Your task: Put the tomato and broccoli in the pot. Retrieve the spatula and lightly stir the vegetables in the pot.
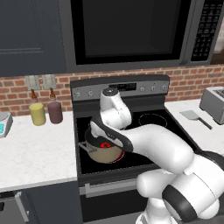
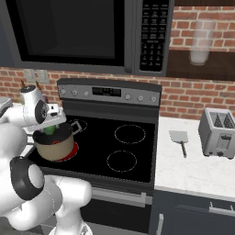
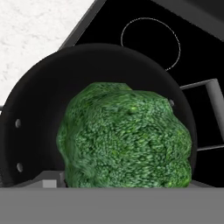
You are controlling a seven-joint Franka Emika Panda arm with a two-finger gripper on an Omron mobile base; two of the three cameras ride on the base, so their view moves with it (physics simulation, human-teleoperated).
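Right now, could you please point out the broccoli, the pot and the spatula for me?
broccoli [image 3: 127,135], hand view, middle of the green floret head.
pot [image 2: 55,148], right base view, tan outer side wall.
spatula [image 2: 178,136], right base view, flat light-grey blade, lying on the counter beside the toaster.

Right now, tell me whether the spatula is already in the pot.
No. The spatula lies flat on the white counter between the stove and the toaster, well away from the pot.
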